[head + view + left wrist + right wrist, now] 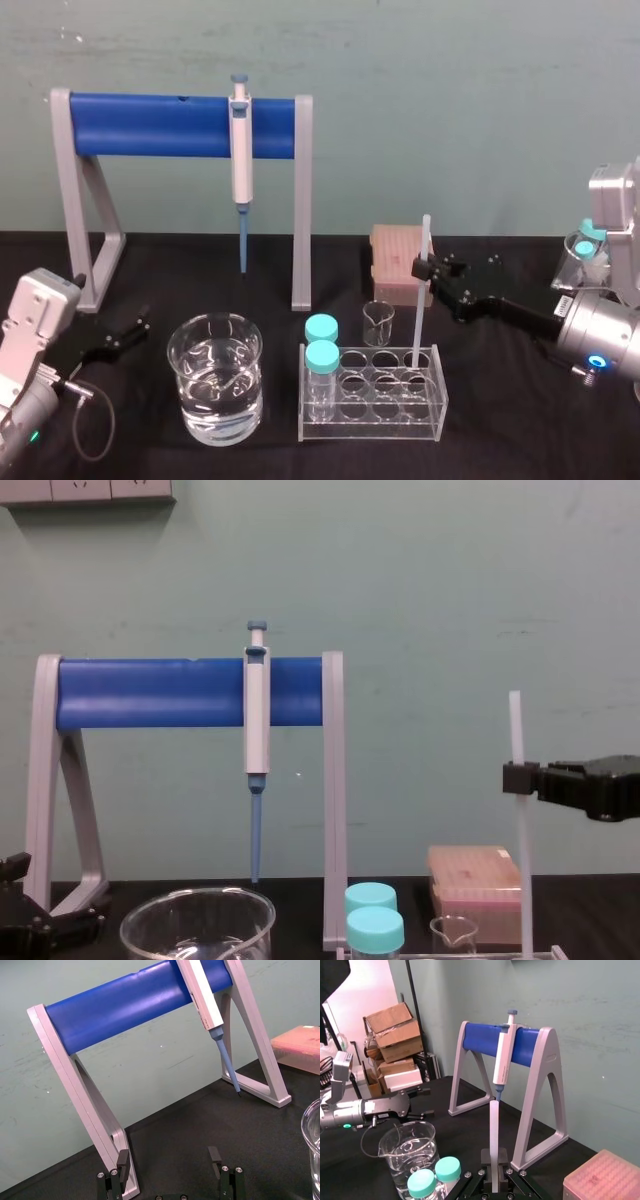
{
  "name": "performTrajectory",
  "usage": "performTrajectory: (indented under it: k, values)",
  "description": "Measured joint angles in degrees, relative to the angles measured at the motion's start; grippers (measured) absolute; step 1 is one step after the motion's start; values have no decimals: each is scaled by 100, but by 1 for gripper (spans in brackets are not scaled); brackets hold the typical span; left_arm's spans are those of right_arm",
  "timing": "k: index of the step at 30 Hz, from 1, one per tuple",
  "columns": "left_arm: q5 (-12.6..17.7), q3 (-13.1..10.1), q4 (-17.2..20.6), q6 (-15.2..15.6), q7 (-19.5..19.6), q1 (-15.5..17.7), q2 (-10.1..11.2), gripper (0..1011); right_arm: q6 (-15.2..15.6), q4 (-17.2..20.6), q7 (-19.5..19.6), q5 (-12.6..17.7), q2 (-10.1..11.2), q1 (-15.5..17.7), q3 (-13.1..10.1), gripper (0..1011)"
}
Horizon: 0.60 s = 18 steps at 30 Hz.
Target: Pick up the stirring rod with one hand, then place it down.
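The stirring rod (419,320) is a thin translucent-white stick standing almost upright. Its lower end reaches into the back right hole of the clear tube rack (370,425). My right gripper (424,268) comes in from the right and is shut on the rod's upper part. The chest view shows the rod (521,860) clamped by the black jaws of the right gripper (515,778) well above the table. In the right wrist view the rod (493,1130) rises from between the fingers. My left gripper (128,332) rests open at the table's left, holding nothing; its fingers (121,1159) stand apart.
A grey stand with a blue bar (160,125) at the back left holds a hanging pipette (241,140). A water-filled beaker (215,390) sits front left. The rack carries two teal-capped vials (322,358). Behind it are a small beaker (378,322) and a pink tip box (395,255).
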State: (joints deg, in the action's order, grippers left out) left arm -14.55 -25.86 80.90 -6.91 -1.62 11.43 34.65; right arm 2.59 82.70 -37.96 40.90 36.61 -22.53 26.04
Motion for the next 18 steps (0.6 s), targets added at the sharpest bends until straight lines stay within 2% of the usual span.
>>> performTrajectory:
  k: [18]
  values:
    - [0, 0, 0, 0, 0, 0, 0, 1005, -99, -607, -148, -221, -277, -106, 163, 69]
